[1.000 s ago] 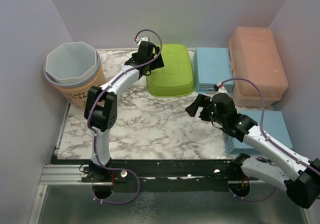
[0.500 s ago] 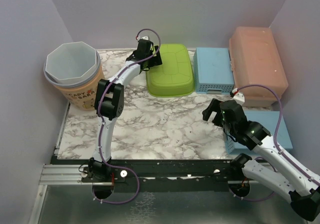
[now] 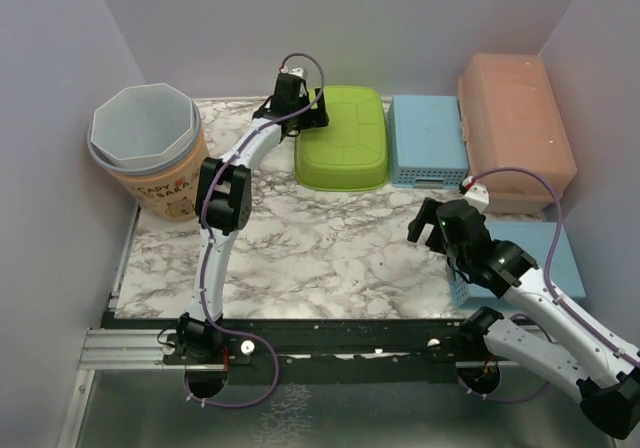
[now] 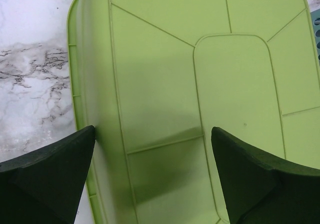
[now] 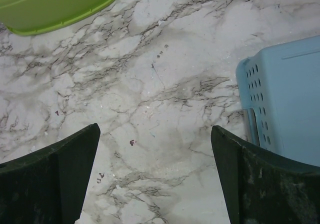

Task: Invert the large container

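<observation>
The large lime-green container [image 3: 345,148] lies bottom up at the back middle of the marble table; its ribbed base fills the left wrist view [image 4: 200,74]. My left gripper [image 3: 303,116] hovers over the container's left part, open and empty [image 4: 152,134], its left fingertip level with the container's left side wall and its right fingertip over the base. My right gripper [image 3: 428,223] is open and empty over bare marble [image 5: 155,134], well in front of and to the right of the green container, whose edge shows in the right wrist view [image 5: 55,4].
A paper bucket with a white liner [image 3: 145,143] stands at the back left. A blue perforated basket [image 3: 427,138] and a salmon bin [image 3: 515,128] sit right of the green container. Another light-blue basket [image 3: 545,253] lies beside my right arm [image 5: 285,99].
My left gripper has reached farther back along the green container's left side. My right gripper has drawn back to the right, toward the light-blue basket.
</observation>
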`<state>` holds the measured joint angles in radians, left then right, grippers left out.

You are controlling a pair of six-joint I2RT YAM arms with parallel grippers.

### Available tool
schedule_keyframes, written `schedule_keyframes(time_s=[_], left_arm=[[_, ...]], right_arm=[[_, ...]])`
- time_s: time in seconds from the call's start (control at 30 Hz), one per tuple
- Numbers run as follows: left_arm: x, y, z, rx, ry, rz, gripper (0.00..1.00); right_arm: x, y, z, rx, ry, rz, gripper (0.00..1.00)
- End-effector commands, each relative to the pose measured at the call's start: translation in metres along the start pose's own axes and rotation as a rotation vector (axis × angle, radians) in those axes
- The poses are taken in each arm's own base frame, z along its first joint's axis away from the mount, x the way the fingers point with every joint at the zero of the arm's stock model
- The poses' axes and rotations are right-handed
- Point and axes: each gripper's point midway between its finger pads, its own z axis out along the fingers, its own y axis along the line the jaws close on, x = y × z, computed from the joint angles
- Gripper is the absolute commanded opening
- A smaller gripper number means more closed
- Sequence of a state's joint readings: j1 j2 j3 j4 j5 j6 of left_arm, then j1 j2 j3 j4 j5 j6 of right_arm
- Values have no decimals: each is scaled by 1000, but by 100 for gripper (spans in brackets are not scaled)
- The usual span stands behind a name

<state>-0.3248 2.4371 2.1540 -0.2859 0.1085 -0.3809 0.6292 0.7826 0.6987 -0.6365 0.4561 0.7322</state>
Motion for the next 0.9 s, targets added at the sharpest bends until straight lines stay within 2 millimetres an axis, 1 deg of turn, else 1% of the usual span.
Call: schedule_keyframes(time_s=[0.0,0.07,0.13,0.23,0.3,0.33,0.4,0.5,0.57,0.6,0.67,0.73,0.8,0.87], left_arm=[[1,-14,-12,49,28,-21,99],[-17,-20,-26,52,-8,-10,99],[-40,-29,-45,64,-54,2,99],[-75,-44,-81,75,-127,27,99],[-93,-49,-110,65,-168,50,99],[-99,-51,-123,60,-185,64,99],[-105,-52,-153,40,-208,88,99],[-106,-45,-198,-14,-244,101,99],[-103,-36,-227,-61,-271,93,99],[-102,-26,-243,-120,-297,75,99],[-103,-13,-277,-190,-356,32,99],[-103,-8,-309,-217,-404,15,99],[-108,-5,-343,-240,-472,-19,99],[-112,5,-373,-302,-535,-80,99]], right_arm=[[-4,10,3,-28,-6,-3,97],[-5,19,6,-55,0,-13,97],[-5,29,10,-85,11,-19,97],[-5,44,16,-124,33,-24,97],[-4,54,21,-145,51,-27,97],[-4,59,23,-157,61,-27,97],[-4,70,26,-191,77,-29,97],[-3,87,30,-243,107,-33,97],[-2,98,33,-276,125,-37,97],[-1,103,34,-289,137,-39,97],[0,111,38,-305,155,-42,97],[1,116,41,-312,176,-45,97],[3,121,43,-318,195,-45,97],[6,123,45,-323,208,-41,97]])
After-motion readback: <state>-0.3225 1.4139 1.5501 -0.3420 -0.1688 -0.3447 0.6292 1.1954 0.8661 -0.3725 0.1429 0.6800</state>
